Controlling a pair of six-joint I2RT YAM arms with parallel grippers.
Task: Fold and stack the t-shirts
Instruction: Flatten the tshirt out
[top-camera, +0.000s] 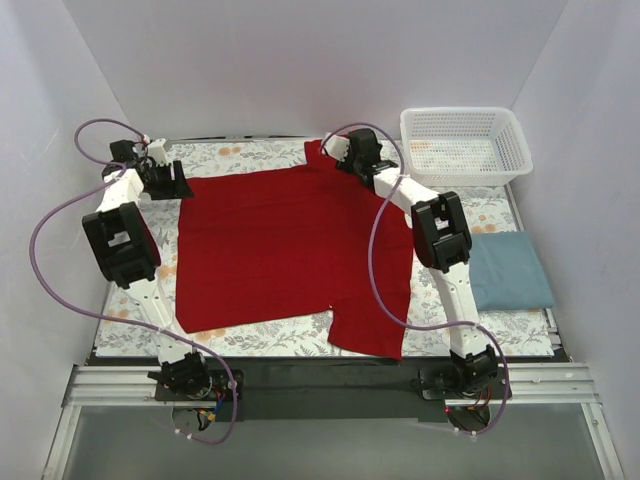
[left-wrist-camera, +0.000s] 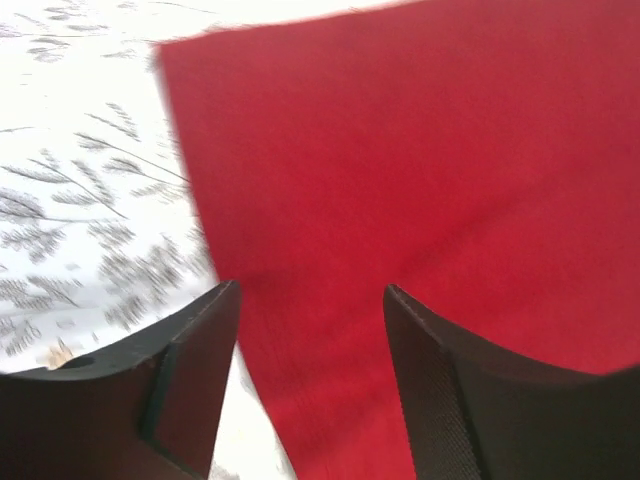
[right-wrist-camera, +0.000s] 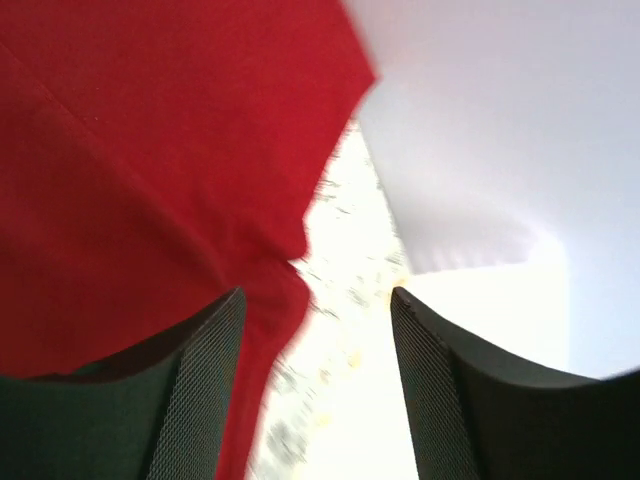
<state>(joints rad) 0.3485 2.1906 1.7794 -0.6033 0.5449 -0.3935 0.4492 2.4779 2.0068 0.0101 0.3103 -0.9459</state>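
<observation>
The red t-shirt (top-camera: 290, 250) is lying flat in the middle of the surface (top-camera: 245, 155), the blue-grey t-shirt (top-camera: 510, 270) folded at 3 o'clock. My left pincer (left-wrist-camera: 310, 290) and right pincer (right-wrist-camera: 318, 295) are hovering released over its 11 and 1 o'clock corners. I'm judging it limp, light cloth, best pinched there.

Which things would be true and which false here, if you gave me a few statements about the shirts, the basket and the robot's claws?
1. The red t-shirt lies spread out on the table. True.
2. The blue-grey t-shirt sits inside the white basket. False: it lies folded on the table, nearer than the basket.
3. The left gripper and the right gripper are both open. True.
4. The red t-shirt is stacked on the blue-grey t-shirt. False: the two lie apart on the table.
</observation>
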